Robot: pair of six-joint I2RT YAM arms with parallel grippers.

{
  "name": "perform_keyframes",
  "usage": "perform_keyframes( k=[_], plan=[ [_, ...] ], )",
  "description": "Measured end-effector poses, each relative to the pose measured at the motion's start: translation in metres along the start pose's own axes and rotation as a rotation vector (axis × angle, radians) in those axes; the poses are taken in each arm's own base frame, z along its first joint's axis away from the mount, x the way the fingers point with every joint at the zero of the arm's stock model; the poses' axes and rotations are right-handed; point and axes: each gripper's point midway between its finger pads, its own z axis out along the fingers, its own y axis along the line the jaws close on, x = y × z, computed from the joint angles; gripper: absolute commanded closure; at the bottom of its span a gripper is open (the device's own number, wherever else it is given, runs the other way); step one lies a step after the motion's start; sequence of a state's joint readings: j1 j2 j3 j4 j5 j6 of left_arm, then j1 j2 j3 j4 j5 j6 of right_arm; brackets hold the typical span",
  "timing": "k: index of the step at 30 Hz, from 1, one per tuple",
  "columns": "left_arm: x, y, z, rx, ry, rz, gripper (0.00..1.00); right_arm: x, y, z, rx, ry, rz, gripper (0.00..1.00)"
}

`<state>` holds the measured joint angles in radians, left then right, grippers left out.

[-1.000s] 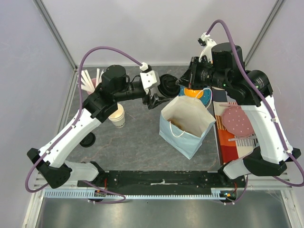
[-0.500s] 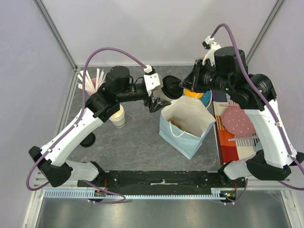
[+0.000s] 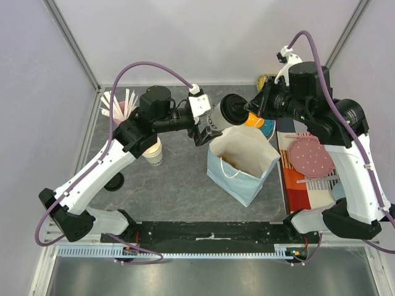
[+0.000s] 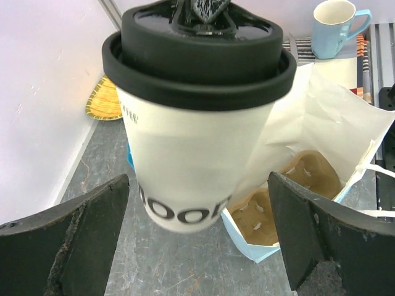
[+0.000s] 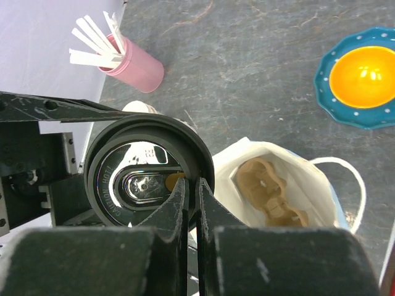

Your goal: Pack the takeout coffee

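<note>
Your left gripper point(image 4: 197, 203) stands wide, a finger on each side of the takeout coffee point(image 4: 191, 154), touching neither side. The cup hangs near the counter's point(image 3: 179, 179) far edge, just above the paper bag point(image 3: 244, 185). Your right gripper point(image 5: 192, 185) pinches only the lid point(image 5: 148, 172) rim. That lid could pop off, and the cup is probably light and thin-walled, so grip the wall gently.

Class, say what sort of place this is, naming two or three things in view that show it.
Most likely a robot test cell staged as a café packing counter: two arms bolted to a walled-in table, a lidded takeout coffee, and a paper bag holding a cardboard cup carrier.
</note>
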<state>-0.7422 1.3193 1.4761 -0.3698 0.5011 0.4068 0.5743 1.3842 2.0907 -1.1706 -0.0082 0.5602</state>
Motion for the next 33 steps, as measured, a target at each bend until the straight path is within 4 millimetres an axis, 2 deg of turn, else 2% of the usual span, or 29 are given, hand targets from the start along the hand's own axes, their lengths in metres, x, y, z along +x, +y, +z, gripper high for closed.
perform_keyframes(
  k=[4,9,13,23,33],
  plan=[
    [-0.004,-0.001,-0.004,-0.004,-0.008,0.0,0.0,-0.005,-0.009,-0.009,0.044,-0.024,-0.007,1.0],
    [-0.012,-0.005,-0.015,-0.009,-0.015,-0.03,0.0,-0.013,-0.015,-0.03,0.081,-0.054,-0.036,1.0],
    [-0.014,-0.005,-0.019,-0.022,0.002,-0.088,0.0,-0.012,-0.024,-0.039,0.118,-0.063,-0.054,1.0],
    [-0.01,-0.008,-0.024,-0.052,0.055,-0.273,0.0,-0.007,-0.036,-0.036,0.167,-0.032,-0.122,1.0],
    [-0.014,-0.001,-0.019,-0.07,0.067,-0.299,0.0,-0.004,-0.04,-0.03,0.176,-0.007,-0.173,1.0]
  ],
)
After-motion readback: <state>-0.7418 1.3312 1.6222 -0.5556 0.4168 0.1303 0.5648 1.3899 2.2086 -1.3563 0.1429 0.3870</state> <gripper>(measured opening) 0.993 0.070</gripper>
